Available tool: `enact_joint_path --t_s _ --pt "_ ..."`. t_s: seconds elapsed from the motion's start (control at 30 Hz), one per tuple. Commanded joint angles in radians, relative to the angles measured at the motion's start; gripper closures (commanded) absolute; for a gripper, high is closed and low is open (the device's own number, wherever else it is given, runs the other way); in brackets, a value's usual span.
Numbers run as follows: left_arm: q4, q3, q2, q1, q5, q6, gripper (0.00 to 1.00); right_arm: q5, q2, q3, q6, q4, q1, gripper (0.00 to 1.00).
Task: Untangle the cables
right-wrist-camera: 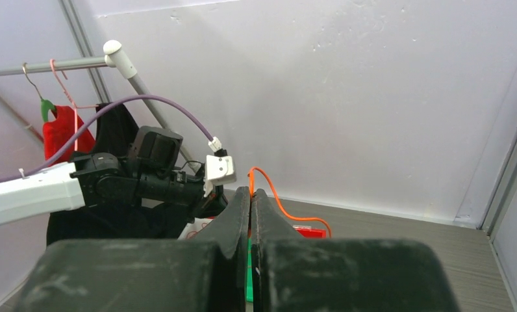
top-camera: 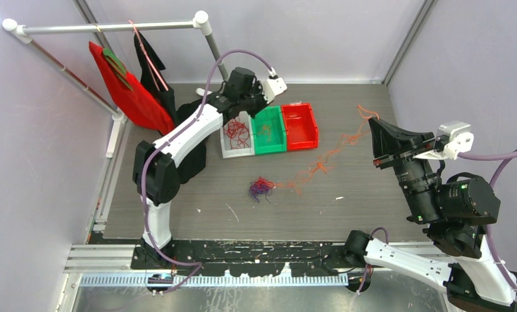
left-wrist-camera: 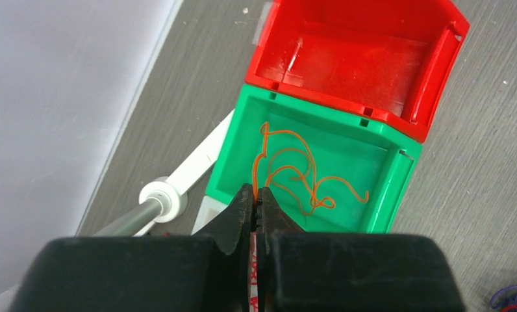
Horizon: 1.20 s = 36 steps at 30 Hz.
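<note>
Orange cable (top-camera: pixel 321 164) trails rightward from the purple clump (top-camera: pixel 261 188) mid-table up to the right gripper (right-wrist-camera: pixel 251 192), pinched closed on its end; left gripper (left-wrist-camera: pixel 254 190) also closed, tips at a second orange wire (left-wrist-camera: pixel 254 170) in the green bin (left-wrist-camera: pixel 389 188).

No legible text, labels, brands, numbers or signs (all three views alike).

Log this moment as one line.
left gripper shut near green bin | right gripper shut on orange cable | purple clump on table | red cables in white bin
</note>
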Motion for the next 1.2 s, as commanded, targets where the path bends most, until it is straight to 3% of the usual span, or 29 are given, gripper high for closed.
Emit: enact_joint_path --t_s 0.0,0.73,0.77,0.8,0.83,0.93,1.07,1.17 --pt "0.101 -0.017 0.016 -0.014 0.016 0.005 1.00 -0.004 0.015 0.025 0.021 0.013 0.001 0.99" --pt "0.106 0.015 0.229 -0.051 -0.166 0.019 1.00 -0.004 0.027 0.030 0.051 -0.007 0.001 0.99" --pt "0.093 0.020 0.230 -0.051 -0.166 0.010 0.95 -0.004 0.028 0.031 0.054 -0.009 0.001 0.99" --pt "0.073 0.026 0.228 -0.052 -0.162 0.001 0.75 -0.003 0.031 0.034 0.055 -0.012 0.001 0.99" --pt "0.050 0.032 0.224 -0.051 -0.152 -0.004 0.62 -0.005 0.035 0.035 0.058 -0.012 0.001 0.99" --pt "-0.014 0.036 0.176 -0.044 -0.109 -0.040 0.30 -0.007 0.043 0.042 0.064 -0.018 0.001 0.99" --pt "-0.134 0.040 0.103 -0.034 0.011 -0.073 0.04 -0.007 0.062 0.069 0.069 -0.034 0.001 0.99" --pt "-0.209 0.064 0.053 -0.032 0.066 -0.077 0.00 -0.006 0.083 0.099 0.076 -0.050 0.001 0.99"
